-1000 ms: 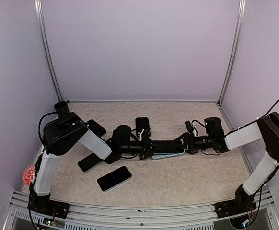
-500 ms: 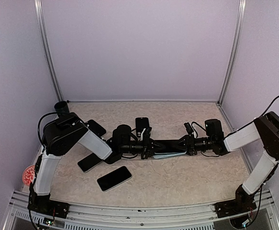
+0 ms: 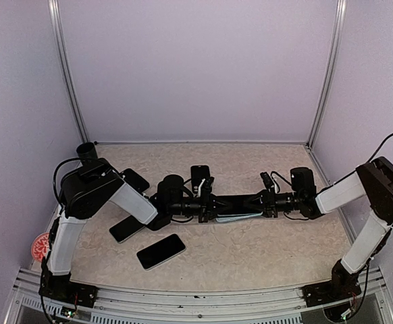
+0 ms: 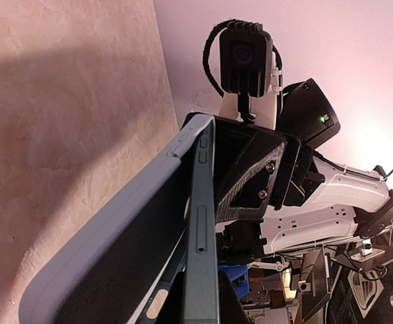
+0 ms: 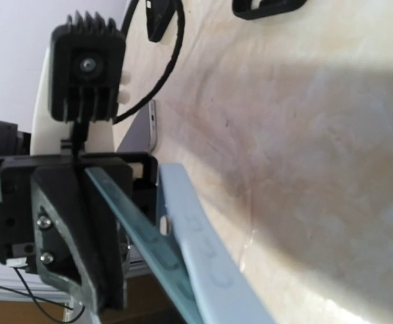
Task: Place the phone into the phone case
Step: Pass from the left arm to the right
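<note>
The left gripper [image 3: 206, 204] and the right gripper [image 3: 260, 201] face each other over the middle of the table [image 3: 264, 260], both arms stretched low and inward. Between them they carry the phone [image 4: 201, 229], a dark teal slab held roughly flat above the tabletop. The left gripper's fingers are pressed together on one short end of the phone; the right wrist view shows that end wedged between its black finger blocks. The light blue-grey phone case [image 4: 115, 229] lies along one face of the phone. It meets the phone at the end near the right gripper and angles away towards the left gripper's end, so the phone is not seated in it. In the left wrist view one black finger of the right gripper lies flat against the phone's other face at the far end. Its partner is hidden behind the case, but this pincer has most likely closed on the phone and the case. Three more phones lie flat near the left arm: a black phone [image 3: 161, 250] nearest the front edge, a second phone [image 3: 125, 228] beside the arm's forearm, and a third phone [image 3: 137, 179] further back.
</note>
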`<action>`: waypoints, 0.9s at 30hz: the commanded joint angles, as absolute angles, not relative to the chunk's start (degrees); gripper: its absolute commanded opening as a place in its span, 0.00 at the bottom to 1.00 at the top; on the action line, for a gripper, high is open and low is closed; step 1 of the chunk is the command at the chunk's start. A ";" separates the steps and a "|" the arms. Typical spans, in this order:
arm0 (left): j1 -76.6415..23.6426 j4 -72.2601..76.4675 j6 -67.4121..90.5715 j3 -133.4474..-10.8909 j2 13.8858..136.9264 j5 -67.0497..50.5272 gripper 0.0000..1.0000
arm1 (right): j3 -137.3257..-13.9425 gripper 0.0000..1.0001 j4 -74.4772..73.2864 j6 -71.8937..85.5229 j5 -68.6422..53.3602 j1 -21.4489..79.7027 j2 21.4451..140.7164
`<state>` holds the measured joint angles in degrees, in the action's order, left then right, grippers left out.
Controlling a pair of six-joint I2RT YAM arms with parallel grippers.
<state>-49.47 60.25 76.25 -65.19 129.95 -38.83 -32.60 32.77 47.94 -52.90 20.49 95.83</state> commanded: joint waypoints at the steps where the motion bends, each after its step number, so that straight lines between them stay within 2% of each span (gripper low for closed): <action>1: -50.36 63.58 76.86 -66.79 128.36 -39.89 0.00 | -31.90 0.26 37.18 46.99 -55.81 21.62 96.67; 12: -49.51 64.71 77.63 -66.08 128.58 -39.90 0.09 | -31.38 0.16 39.92 48.63 -57.46 21.62 96.86; 19: -48.79 65.73 78.05 -64.65 127.93 -39.55 0.19 | -31.29 0.09 41.42 49.78 -58.31 21.62 96.72; 27: -48.02 65.70 77.96 -63.27 127.05 -38.81 0.24 | -31.31 0.02 42.25 50.70 -59.14 21.62 96.30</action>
<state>-48.77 63.11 76.86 -63.88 129.95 -39.72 -31.97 41.58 52.93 -58.35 20.67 96.18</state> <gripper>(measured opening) 0.232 0.098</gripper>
